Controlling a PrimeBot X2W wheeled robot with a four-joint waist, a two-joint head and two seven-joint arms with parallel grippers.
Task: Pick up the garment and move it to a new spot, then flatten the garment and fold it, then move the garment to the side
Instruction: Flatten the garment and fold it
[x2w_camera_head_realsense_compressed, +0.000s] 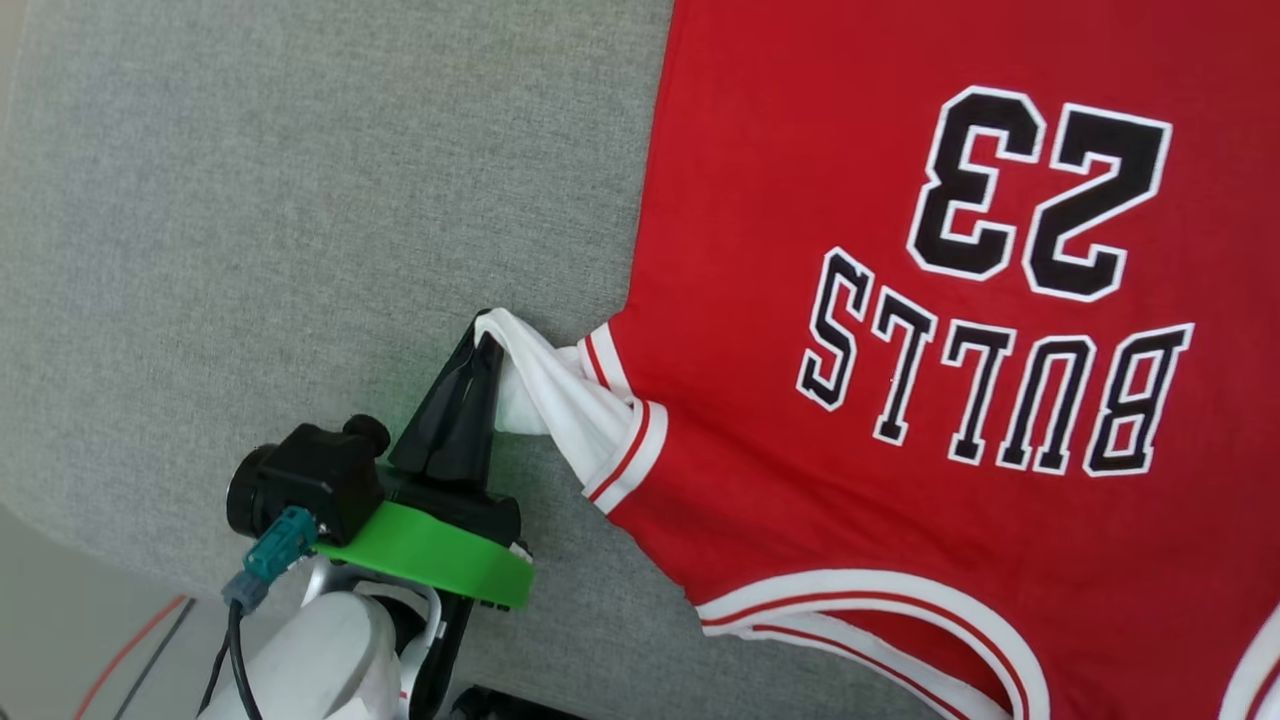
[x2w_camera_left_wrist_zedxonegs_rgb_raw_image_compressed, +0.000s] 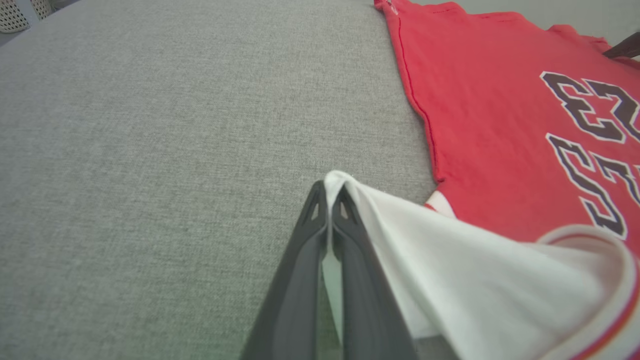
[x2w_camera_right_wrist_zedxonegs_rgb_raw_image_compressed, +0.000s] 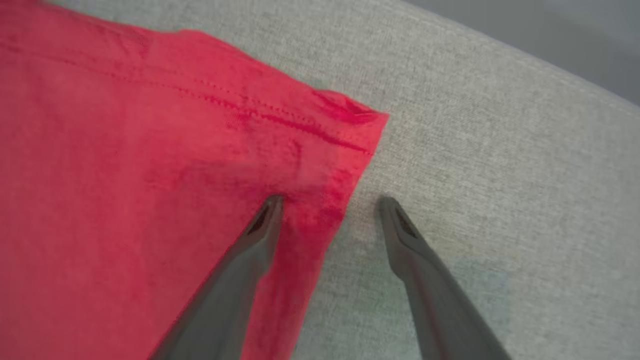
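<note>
The red garment lies spread on the grey table, its black numerals and lettering facing up and reading upside down. Its white sleeve with red stripes is drawn out to the left. My left gripper is shut on the edge of that sleeve; in the left wrist view the white sleeve drapes over the right finger of my left gripper. My right gripper stands open at a corner of the garment's hem: the left finger rests on red cloth, the right finger over bare table.
Grey fabric table surface stretches left of the garment. The table's near edge runs at the lower left, with floor and a red cable beyond it. A woven basket stands past the far edge.
</note>
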